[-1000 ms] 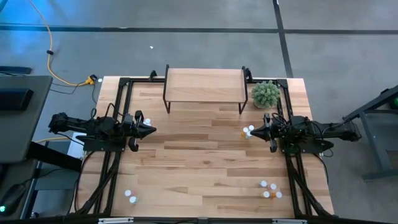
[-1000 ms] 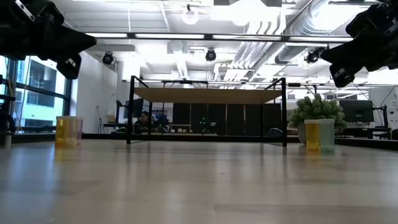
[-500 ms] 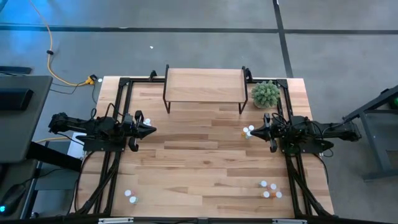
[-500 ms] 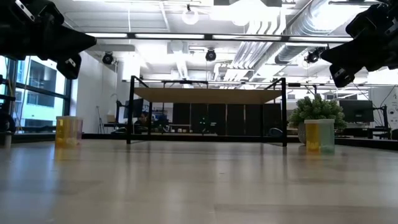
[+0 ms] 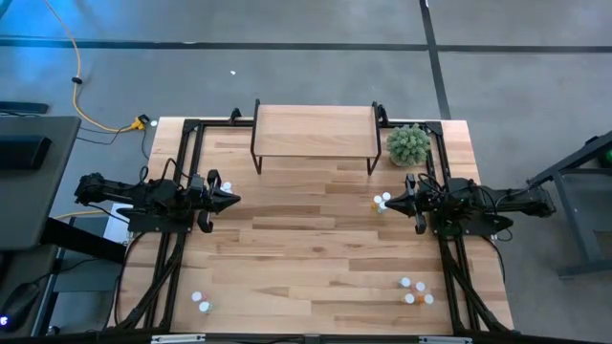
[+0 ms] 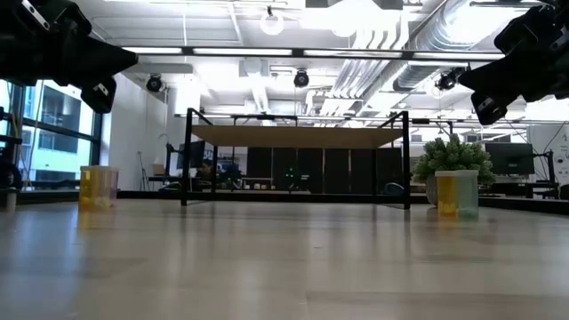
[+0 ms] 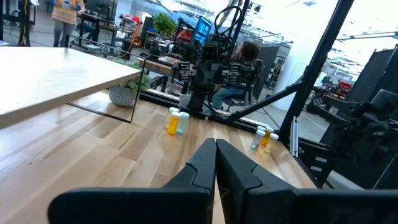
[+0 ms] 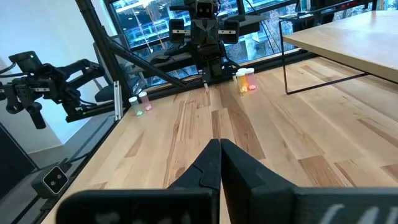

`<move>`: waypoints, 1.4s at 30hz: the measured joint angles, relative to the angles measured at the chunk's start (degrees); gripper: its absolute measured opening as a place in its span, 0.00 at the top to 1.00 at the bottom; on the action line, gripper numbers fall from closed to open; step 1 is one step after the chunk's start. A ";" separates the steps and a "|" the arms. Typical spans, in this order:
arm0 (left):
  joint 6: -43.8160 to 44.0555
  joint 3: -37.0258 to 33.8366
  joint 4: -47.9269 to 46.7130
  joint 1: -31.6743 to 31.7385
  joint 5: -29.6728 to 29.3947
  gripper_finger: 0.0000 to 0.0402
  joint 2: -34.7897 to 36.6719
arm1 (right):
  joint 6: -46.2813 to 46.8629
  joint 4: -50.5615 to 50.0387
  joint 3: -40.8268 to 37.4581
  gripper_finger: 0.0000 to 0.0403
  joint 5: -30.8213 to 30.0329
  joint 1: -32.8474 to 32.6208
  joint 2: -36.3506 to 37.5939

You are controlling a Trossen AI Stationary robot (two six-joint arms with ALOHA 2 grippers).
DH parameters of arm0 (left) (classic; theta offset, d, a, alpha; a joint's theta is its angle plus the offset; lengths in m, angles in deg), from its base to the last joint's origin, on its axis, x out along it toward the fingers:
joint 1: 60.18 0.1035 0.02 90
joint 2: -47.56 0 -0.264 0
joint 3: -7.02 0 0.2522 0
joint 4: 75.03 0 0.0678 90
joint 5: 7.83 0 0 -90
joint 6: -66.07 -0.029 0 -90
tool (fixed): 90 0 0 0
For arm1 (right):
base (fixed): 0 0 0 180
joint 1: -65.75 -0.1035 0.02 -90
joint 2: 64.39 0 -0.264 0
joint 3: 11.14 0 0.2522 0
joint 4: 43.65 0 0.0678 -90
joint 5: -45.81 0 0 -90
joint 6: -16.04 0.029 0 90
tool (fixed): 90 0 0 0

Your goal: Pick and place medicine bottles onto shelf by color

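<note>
The shelf (image 5: 315,130) stands on its black legs at the table's far middle, its top bare. Small white-capped medicine bottles stand in groups: by the left gripper (image 5: 219,181), beside the right gripper (image 5: 382,202), near front left (image 5: 200,301) and front right (image 5: 414,291). My left gripper (image 5: 232,200) is shut and empty above the table's left side. My right gripper (image 5: 390,204) is shut and empty above the right side, next to an orange and a pale bottle (image 7: 176,121).
A round green plant (image 5: 408,144) stands at the far right, beside the shelf's right legs. Black frame rails (image 5: 180,153) run along the table's left and right sides. The middle of the wooden tabletop (image 5: 306,239) lies between the two grippers.
</note>
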 joint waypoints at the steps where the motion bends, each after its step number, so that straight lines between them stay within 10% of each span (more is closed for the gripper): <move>1: 0.00 0.00 0.00 0.02 -0.01 1.00 -0.01 | 0.00 0.01 0.00 1.00 0.01 0.01 0.02; 42: 0.00 0.00 0.00 -0.01 0.00 1.00 0.02 | -5.14 0.01 0.00 1.00 -0.36 0.02 0.00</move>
